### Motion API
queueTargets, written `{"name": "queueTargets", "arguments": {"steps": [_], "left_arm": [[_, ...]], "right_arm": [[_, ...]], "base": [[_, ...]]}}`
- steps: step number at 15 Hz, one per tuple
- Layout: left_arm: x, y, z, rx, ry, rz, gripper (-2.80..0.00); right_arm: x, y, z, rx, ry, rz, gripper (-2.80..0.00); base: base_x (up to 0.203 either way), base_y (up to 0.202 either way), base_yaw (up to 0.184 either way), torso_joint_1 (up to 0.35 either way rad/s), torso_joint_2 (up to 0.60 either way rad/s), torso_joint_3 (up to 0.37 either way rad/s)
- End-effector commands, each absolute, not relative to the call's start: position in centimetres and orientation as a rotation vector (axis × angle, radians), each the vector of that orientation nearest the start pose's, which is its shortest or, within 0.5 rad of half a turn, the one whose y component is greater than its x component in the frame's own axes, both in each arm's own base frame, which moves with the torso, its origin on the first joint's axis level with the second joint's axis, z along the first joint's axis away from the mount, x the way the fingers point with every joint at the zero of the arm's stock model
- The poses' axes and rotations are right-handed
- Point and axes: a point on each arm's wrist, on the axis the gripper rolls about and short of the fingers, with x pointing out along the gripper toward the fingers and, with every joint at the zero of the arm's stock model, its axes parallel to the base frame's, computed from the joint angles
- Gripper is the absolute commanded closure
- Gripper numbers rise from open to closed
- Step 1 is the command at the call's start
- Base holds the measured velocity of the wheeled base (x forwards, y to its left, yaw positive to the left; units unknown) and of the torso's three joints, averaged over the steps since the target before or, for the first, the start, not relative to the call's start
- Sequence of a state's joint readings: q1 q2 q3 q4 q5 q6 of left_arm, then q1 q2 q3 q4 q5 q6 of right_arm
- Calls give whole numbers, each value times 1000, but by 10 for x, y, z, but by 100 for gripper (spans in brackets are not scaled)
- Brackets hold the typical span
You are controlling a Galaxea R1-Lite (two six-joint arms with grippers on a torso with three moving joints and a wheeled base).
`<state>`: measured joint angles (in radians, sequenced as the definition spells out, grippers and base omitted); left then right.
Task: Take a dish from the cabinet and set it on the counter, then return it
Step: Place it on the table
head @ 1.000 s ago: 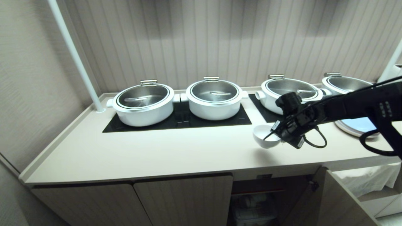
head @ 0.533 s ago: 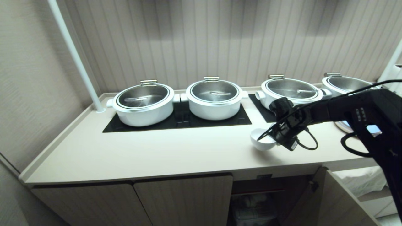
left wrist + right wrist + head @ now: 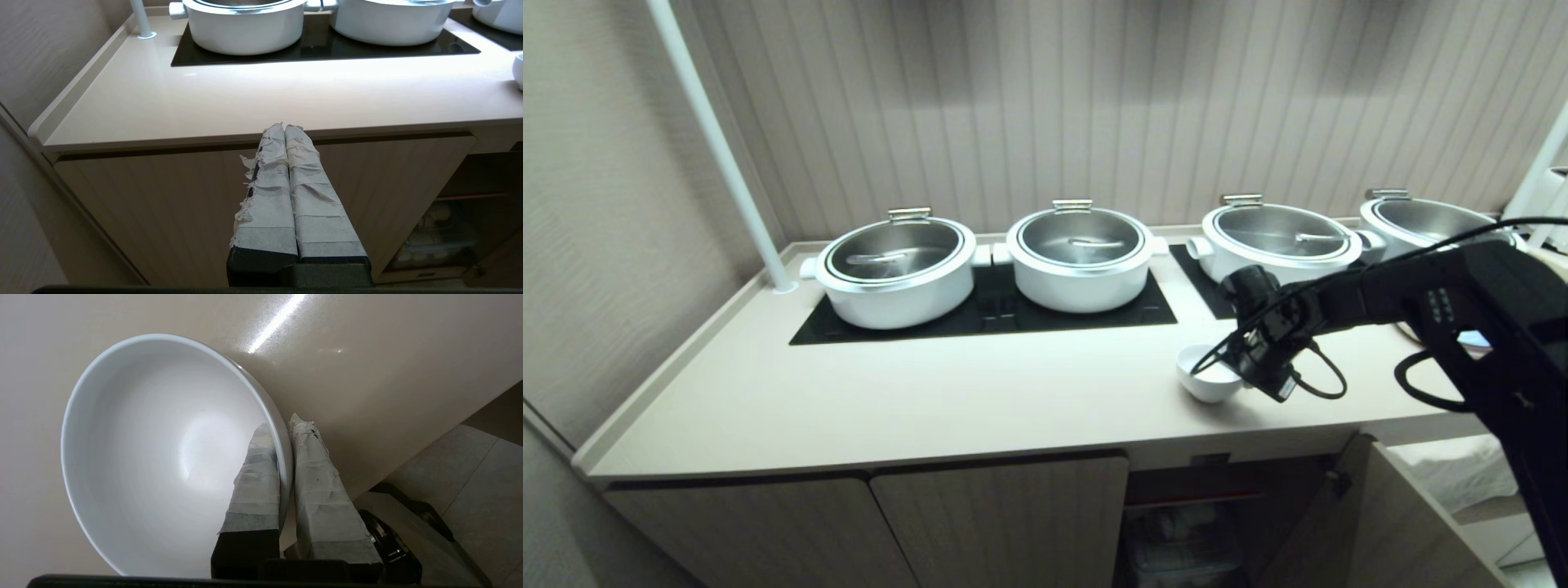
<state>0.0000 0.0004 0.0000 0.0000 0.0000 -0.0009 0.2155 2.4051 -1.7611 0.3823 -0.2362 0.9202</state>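
White bowl (image 3: 1207, 377) at about four o'clock on the counter (image 3: 947, 392), near the front edge, in front of the third pot (image 3: 1278, 241) and just past the corner of the black cooktop (image 3: 980, 314). Seen from the head camera, low over the counter or resting on it; contact cannot be told. Pinched at its rim by the right gripper (image 3: 286, 437), jaws narrow: one taped finger (image 3: 257, 473) inside the bowl, the other outside against the wall. Right arm reaching in from three o'clock, wrist angled down toward the bowl.

Left gripper (image 3: 284, 130) parked in front of the closed cabinet door (image 3: 171, 204), below the counter's front edge, taped fingers pressed together on nothing.

Four white lidded pots in a row at twelve o'clock along the back. White pole (image 3: 723, 147) at ten o'clock. Cabinet (image 3: 1005, 523) at six o'clock, open on its right side, door (image 3: 1388, 523) swung outward at five o'clock, dim shelf with pale stacked items inside.
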Motion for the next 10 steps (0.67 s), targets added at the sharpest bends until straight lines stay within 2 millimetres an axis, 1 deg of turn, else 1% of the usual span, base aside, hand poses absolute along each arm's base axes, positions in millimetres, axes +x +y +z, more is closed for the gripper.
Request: {"name": "queueTargets", "arguments": {"steps": [1,10], "left_arm": [[-23,0,75,-2,0,1,0],[-23,0,75,-2,0,0,0]], "right_arm": [[451,94,68,614,904,-474,0],[451,94,67,620,906,-479,0]], "base": [[0,0,0,0,0,0],[0,0,0,0,0,0]]}}
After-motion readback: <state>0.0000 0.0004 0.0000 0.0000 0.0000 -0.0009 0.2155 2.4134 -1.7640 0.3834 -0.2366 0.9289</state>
